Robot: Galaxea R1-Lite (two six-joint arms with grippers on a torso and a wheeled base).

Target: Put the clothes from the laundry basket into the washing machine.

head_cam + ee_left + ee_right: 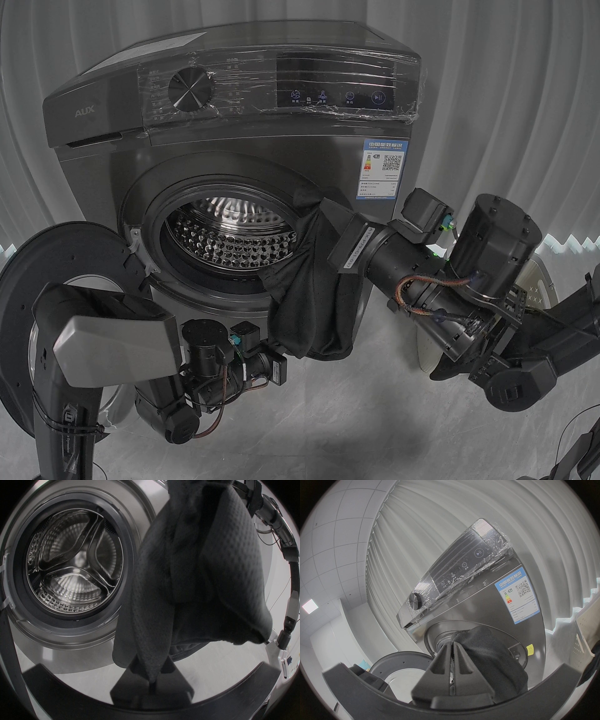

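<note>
Black mesh garment (312, 300): soft, light, limp. Hanging at right edge of washing machine (250, 144) drum mouth. Top bunch clamped in right hand (453, 650); lower hem pinched by left hand (152, 680). Sag likely; gathered folds the safest hold.

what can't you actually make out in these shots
- Basket: head view, mostly behind the right arm; right wrist view, cut by the edge. Contents unseen.
- Right gripper tips: head view, buried in the garment.
- Drum right rim: head view, covered by the garment.
- Garment type: bunched, cannot tell.
</note>
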